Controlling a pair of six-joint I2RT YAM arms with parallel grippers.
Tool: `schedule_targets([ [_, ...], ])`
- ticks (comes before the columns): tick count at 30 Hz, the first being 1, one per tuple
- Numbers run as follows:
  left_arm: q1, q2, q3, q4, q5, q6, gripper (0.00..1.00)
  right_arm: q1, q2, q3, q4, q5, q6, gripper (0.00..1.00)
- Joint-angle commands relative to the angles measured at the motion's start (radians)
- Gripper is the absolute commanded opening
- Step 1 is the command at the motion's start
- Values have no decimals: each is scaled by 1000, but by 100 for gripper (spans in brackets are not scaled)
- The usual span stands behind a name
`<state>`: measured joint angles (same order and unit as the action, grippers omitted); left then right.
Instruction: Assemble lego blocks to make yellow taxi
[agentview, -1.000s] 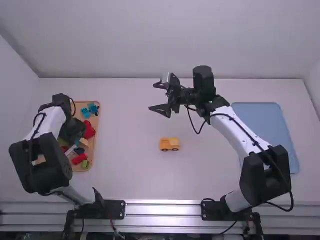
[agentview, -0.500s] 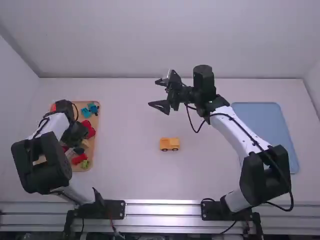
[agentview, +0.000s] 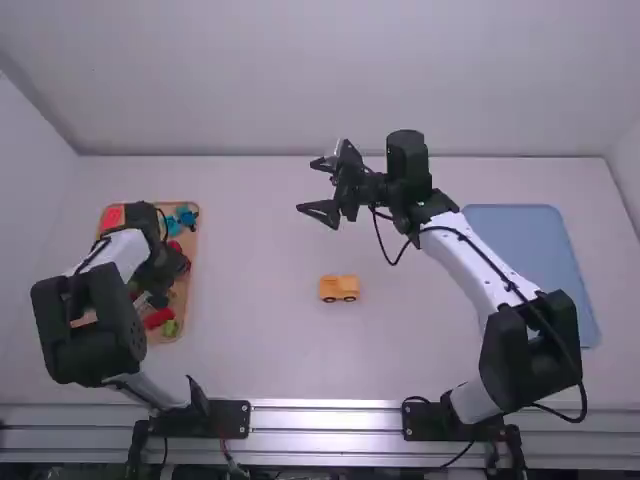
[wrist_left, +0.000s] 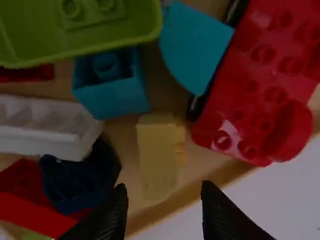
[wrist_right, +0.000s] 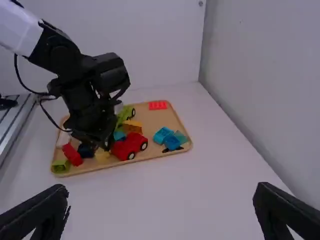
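The table (agentview: 260, 370) carries the left arm (agentview: 110, 335), the right arm (agentview: 475, 265), a blue tray (agentview: 530, 250) at the high view's right and a wooden tray (wrist_right: 155, 120) at its left. The right gripper (agentview: 306, 186) hangs open and empty, above centre; the left gripper (wrist_left: 164, 186) is open over the wooden tray, the yellow block (wrist_left: 158, 155) ahead of it. The yellow body (agentview: 338, 289), likely the base to build on, stands just below centre.

To take the block well, line the fingers up with its long sides, lower straight, clear of the red car (wrist_right: 129, 146) and teal block (wrist_left: 110, 92), close gently and lift level.

Counted: two arms, two trays, two grippers, one red car, one green car (wrist_right: 124, 114), one yellow body, one yellow block, one white block (wrist_left: 45, 125), one dark blue block (wrist_left: 75, 182).
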<state>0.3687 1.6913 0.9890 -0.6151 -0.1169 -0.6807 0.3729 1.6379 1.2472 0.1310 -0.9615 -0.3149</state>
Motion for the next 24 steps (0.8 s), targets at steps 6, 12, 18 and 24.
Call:
schedule_targets([
  [6,8,11,-52,27,-45,-37,41,0,-3,37,3,-1,5,99],
  [12,3,11,-106,127,-14,-26,41,-1,-3,37,3,1,5,99],
  [18,11,11,-133,157,-16,-29,41,-1,-3,37,3,-2,5,99],
  [24,11,11,-177,247,-15,-26,42,1,-3,37,3,-2,5,99],
])
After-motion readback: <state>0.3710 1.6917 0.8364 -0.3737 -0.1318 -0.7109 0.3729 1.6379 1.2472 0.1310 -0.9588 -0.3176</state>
